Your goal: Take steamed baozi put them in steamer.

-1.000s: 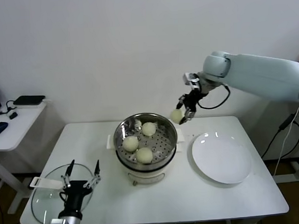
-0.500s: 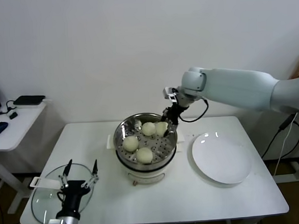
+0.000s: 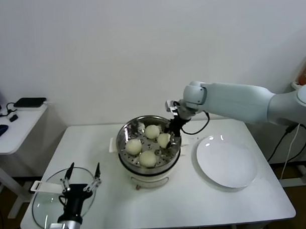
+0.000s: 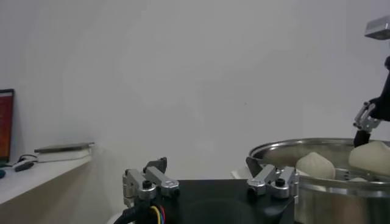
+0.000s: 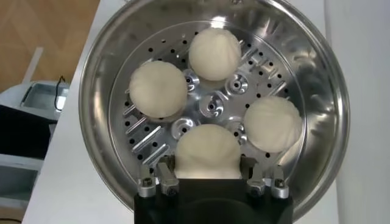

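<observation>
The fourth bun (image 5: 208,152) is now down inside the steamer (image 3: 124,133), where a second ago we carried it in the air off the pot's right side, above the gap between pot and plate. Our right gripper (image 3: 168,136) has swung in over the rim and dropped toward the tray, and its fingers (image 5: 163,173) stay clamped on either side of the bun. From the wrist we see it sitting low over the perforated tray, in the one open quarter, with the other three buns (image 5: 158,88) spaced around the tray's centre and close to it but not pressed against it. We cannot tell whether it already rests on the tray.

We judge that this is the last bun to go in: the white plate (image 3: 226,161) on the counter (image 3: 196,198) beside the steamer lies bare. What remains is to let go and lift clear.

Our left gripper (image 3: 82,175) waits with its fingers apart over the glass lid (image 3: 45,198) at the counter's near left corner.
</observation>
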Controlling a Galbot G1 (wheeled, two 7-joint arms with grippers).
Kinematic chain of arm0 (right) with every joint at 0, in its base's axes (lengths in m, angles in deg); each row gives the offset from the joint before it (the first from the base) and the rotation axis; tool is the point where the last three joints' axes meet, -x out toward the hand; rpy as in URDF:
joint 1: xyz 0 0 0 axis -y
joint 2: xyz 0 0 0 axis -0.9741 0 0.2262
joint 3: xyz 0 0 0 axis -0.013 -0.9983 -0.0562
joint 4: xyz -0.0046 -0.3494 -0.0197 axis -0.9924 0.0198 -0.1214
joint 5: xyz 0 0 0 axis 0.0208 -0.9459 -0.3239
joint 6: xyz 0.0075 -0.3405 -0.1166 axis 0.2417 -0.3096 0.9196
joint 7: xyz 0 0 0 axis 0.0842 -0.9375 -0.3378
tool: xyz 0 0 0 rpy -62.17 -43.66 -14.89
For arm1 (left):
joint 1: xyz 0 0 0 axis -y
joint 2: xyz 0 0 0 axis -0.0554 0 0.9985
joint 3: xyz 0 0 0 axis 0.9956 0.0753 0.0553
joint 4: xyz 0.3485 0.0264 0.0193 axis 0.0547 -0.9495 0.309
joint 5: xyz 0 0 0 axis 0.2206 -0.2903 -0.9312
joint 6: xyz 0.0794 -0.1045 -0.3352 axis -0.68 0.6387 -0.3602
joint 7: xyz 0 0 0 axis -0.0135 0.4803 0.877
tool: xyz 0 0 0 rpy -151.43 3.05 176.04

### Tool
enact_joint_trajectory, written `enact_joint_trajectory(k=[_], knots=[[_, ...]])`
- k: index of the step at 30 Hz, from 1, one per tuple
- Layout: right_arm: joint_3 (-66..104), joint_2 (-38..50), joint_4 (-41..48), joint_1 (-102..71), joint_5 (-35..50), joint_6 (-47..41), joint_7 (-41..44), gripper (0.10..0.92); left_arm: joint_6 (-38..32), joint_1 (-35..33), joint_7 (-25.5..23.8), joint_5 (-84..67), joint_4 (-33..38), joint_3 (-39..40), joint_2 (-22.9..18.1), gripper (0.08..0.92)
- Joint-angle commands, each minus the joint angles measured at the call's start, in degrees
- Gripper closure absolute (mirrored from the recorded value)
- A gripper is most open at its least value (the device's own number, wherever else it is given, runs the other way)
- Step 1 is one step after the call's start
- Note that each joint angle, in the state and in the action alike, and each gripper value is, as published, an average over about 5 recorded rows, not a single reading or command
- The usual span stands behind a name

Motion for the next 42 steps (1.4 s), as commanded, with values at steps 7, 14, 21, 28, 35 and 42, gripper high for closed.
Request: enact_joint_trajectory(k=[7,14,21,28,35,42], knots=[[0.8,-0.23,0.87,-2.17,-1.47,-0.21,-0.55,0.343,0.07,0.1,0.0,-0.01,-0.15,0.03,-0.03,0.177],[1.14,-0.12,0.93,-2.74,-1.87,-0.01,-0.84,0.329,0.01,-0.05,0.02,-0.01,-0.17,0.03,-0.07,0.177],[1.59,0.03,0.93,-2.54,-1.79,0.09,-0.51,0.213,0.1,0.04,0.03,0.01,-0.07,0.08,-0.08,0.177],[2.22,0.52,0.28,-0.37,-0.15,0.29,0.84,0.203,0.13,0.03,0.03,0.06,-0.08,0.06,-0.05,0.177],[4.83,4.41,-1.96,2.68,1.64,1.17,0.91,0.203,0.15,-0.03,0.03,0.07,0.16,-0.03,0.01,0.177],[16.92,12.69,-3.93,-1.68,-1.04,4.13,-4.89,0.203,0.27,0.1,0.03,0.53,0.5,0.22,0.01,0.177]])
